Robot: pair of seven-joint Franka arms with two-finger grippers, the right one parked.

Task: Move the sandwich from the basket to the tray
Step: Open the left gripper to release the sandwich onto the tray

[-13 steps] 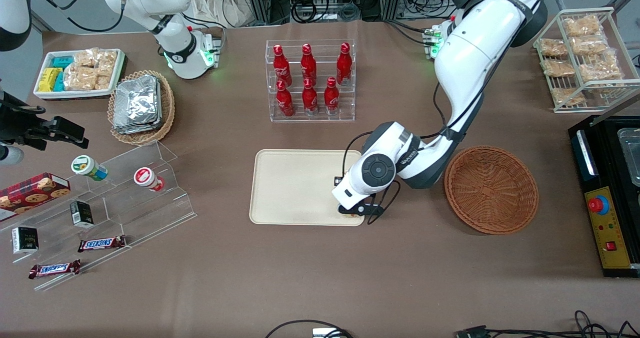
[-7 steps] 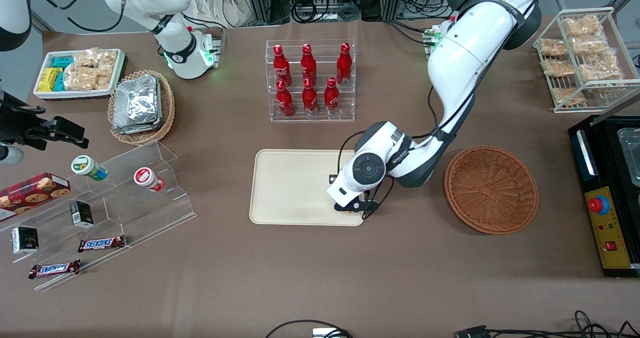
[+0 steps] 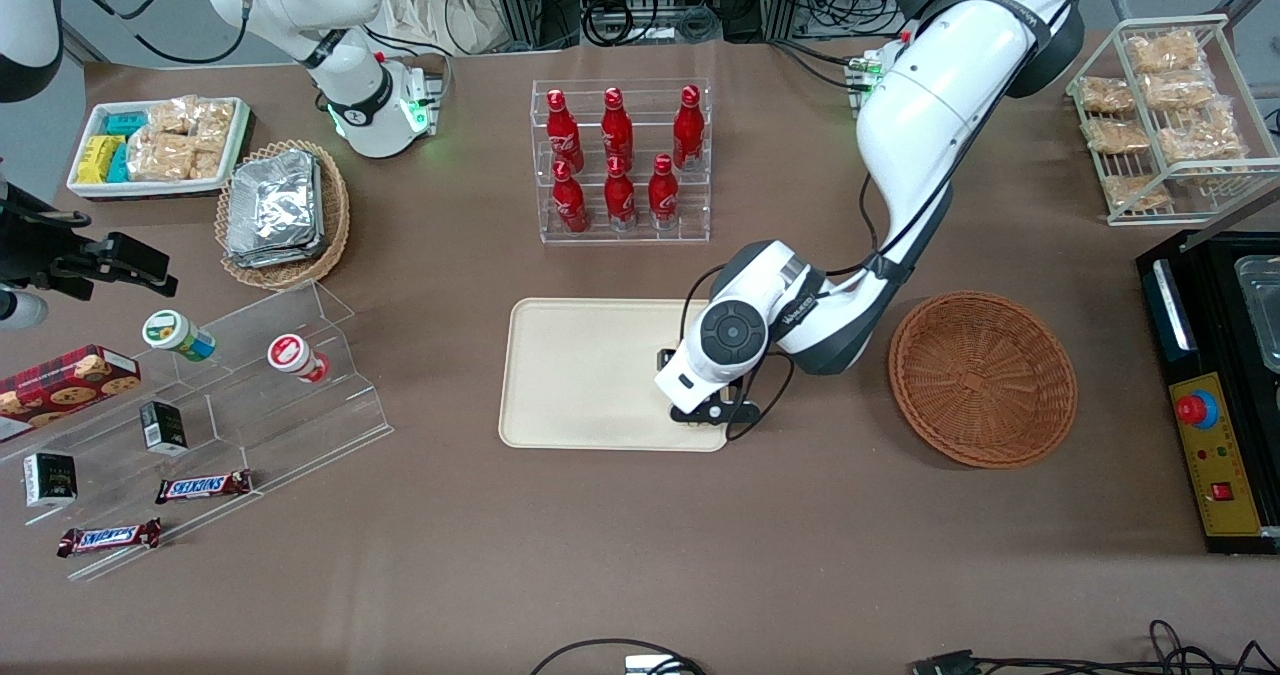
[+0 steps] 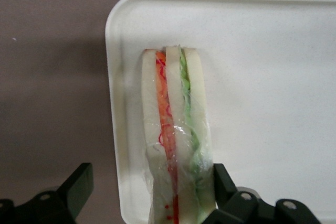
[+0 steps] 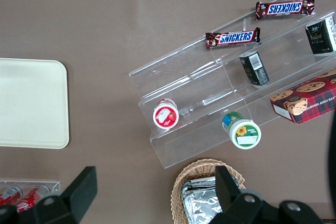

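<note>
Sandwich (image 4: 176,145) lies on the tray (image 4: 273,77), between the open hand's (image 4: 149,192) fingers.

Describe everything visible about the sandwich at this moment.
The clear-wrapped wedge sandwich, three pale bread slices with an orange-red layer and a green layer between them, stands on edge on the cream-beige rectangular tray, near a rounded corner. The left arm's pincer is open, its fingers on either side; one finger looks close against the wrap.

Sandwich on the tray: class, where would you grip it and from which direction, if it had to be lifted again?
Grip the sandwich across its two flat bread faces, coming straight down from above. It stands on edge on the tray, layers upward, and the open gripper already straddles it.
</note>
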